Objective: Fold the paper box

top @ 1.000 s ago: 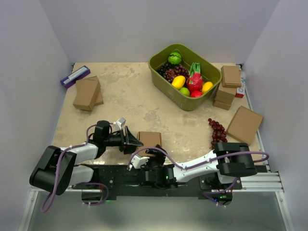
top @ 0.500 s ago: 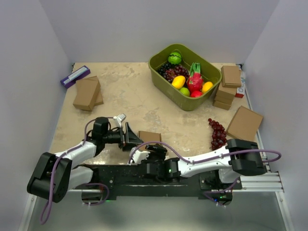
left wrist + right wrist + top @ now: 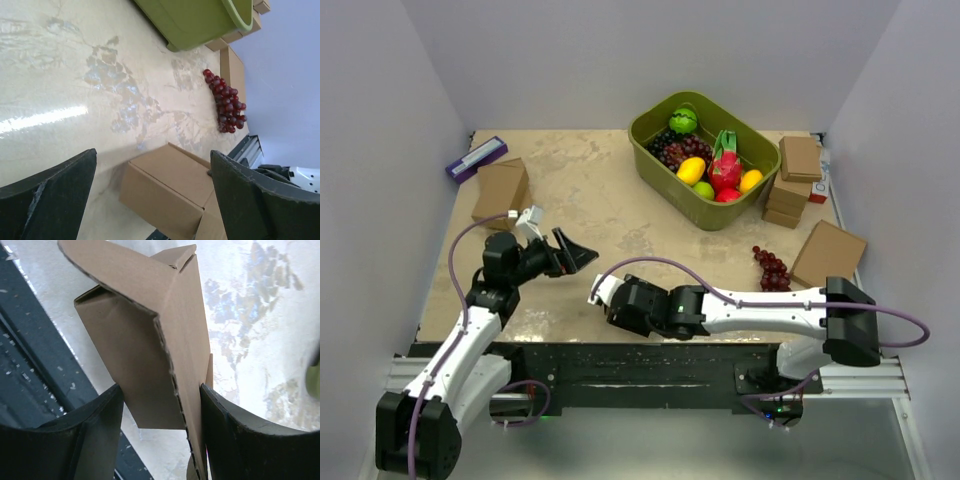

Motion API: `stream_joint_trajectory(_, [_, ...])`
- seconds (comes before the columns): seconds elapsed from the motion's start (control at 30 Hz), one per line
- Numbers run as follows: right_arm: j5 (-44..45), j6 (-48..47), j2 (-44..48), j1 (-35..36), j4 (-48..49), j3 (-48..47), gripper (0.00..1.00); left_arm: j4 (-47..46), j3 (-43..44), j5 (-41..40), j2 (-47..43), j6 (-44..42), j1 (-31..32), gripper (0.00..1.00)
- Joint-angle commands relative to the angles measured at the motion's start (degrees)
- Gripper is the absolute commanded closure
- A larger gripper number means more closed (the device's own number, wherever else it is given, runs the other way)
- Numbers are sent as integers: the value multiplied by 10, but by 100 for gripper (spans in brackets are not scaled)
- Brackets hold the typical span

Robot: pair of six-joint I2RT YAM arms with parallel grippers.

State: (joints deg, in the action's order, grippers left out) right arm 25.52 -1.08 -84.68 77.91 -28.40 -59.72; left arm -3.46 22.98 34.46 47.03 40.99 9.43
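From above, we are seeing the left gripper [image 3: 578,250] hovering, jaws spread, over the beige marbled table [image 3: 590,190]. Through the left wrist camera, we are viewing the plain brown cardboard paper box [image 3: 170,182] near the table's front edge. At the right wrist, the right gripper [image 3: 160,390] is pinching its half-folded panels.

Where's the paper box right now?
In the right wrist view, the paper box sits between the right pincer fingers, at the table near edge.

Paper box [image 3: 145,355] between right gripper [image 3: 160,390] fingers, near table [image 3: 590,190] edge; grapes [image 3: 772,275] right; bin [image 3: 670,185] behind
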Motion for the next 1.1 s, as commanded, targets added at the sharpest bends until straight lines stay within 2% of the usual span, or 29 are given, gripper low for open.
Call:
stream_joint_trajectory(0.0, [-102,-19,-3,-40,-46,-44,53,-23,13,-28,13,-28,-3,1])
stream_joint_trajectory(0.3, [-145,-66,-60,-104,-69,-99,45,-37,-14,-2,15,-40,-3,2])
stream_joint_trajectory(0.4, [-153,-79,-88,-121,-75,-115,36,-41,-35,-11,2,-35,-3,2])
stream_joint_trajectory(0.43, [-157,-82,-94,-125,-75,-121,22,-44,-40,-11,0,-33,-3,2])
stream_joint_trajectory(0.47, [-157,-84,-102,-129,-74,-123,18,-45,-45,-11,0,-33,-3,2])
stream_joint_trajectory(0.77, [-150,-63,-87,-151,-56,-153,8,-26,-14,-4,12,-74,-3,2])
stream_joint_trajectory(0.8, [-151,-61,-77,-152,-51,-154,1,-23,-9,-5,9,-85,-3,2])
stream_joint_trajectory(1.07, [-121,0,-18,-163,-56,-158,1,-2,23,24,0,-137,-2,2])
